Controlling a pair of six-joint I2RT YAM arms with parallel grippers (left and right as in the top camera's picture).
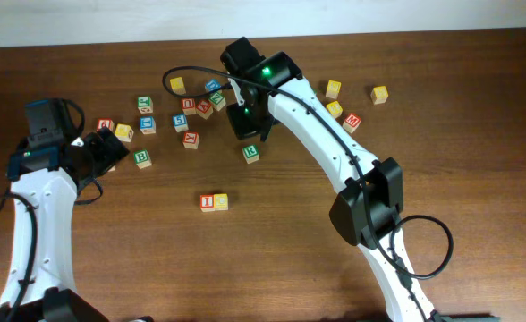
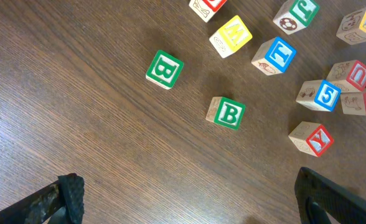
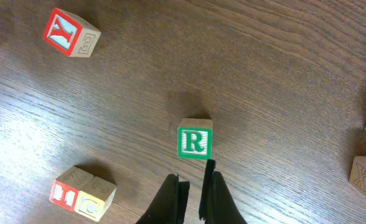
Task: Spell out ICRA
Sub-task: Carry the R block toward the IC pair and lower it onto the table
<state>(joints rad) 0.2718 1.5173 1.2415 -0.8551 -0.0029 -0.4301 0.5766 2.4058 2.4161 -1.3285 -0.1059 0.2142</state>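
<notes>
Woodgrain, dark brown and matte, runs across the whole counter (image 1: 272,268). Its far edge meets a pale wall (image 1: 406,13), the only part of the room in view. Small wooden letter cubes lie scattered over the far half of the counter, some touching and most apart. The I cube (image 1: 207,202) and C cube (image 1: 220,202) sit side by side, touching, red face next to yellow. They are about midway between the left and right edges and closer to the near edge than any other cube. The R cube (image 1: 251,154) stands alone, green face up, between that pair and the scatter. The right tool (image 3: 193,180) is pinched together with nothing between its fingers. Its tips are well above the height of the R cube and do not touch it. The left tool (image 2: 188,190) gapes wide and empty over bare wood toward the left edge, with two green B cubes (image 2: 226,113) lying apart from each other ahead of it. The red A can be picked out among the clustered cubes.
</notes>
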